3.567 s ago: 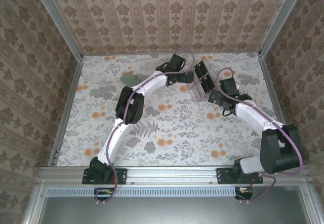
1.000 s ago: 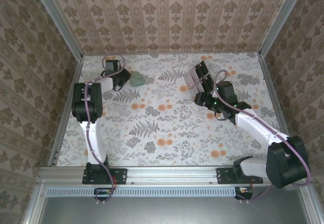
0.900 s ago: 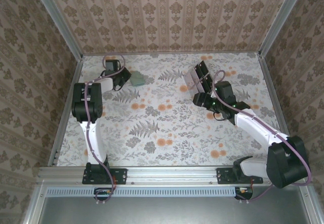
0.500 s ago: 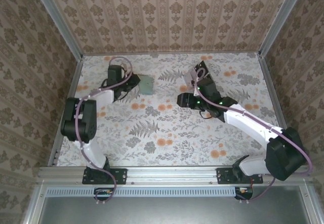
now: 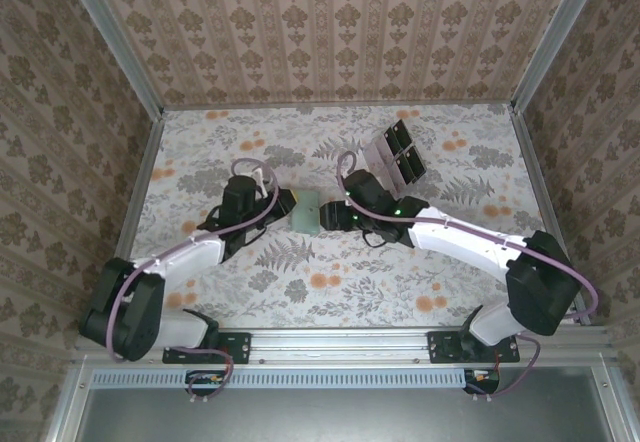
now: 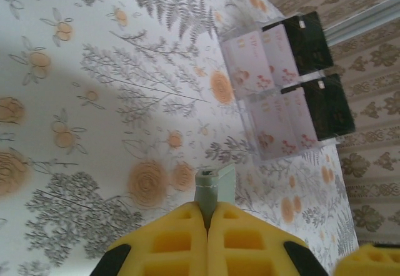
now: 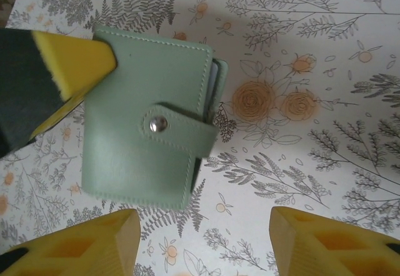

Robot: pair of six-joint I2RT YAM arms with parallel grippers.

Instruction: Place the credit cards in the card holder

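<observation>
Left jaws clamp the dull-green, snap-strapped card holder [image 7: 147, 145] by its corner above mid-surface, while the right jaws, spread open before it, should nip just the strap tab and peel gently, pale pinkish cards [image 6: 259, 60] sitting in the far-right clear rack [image 6: 315, 35].

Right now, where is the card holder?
In the top view the card holder is near the centre, pinched at its left edge by the shut left tool, with the open right tool just right of it.
</observation>
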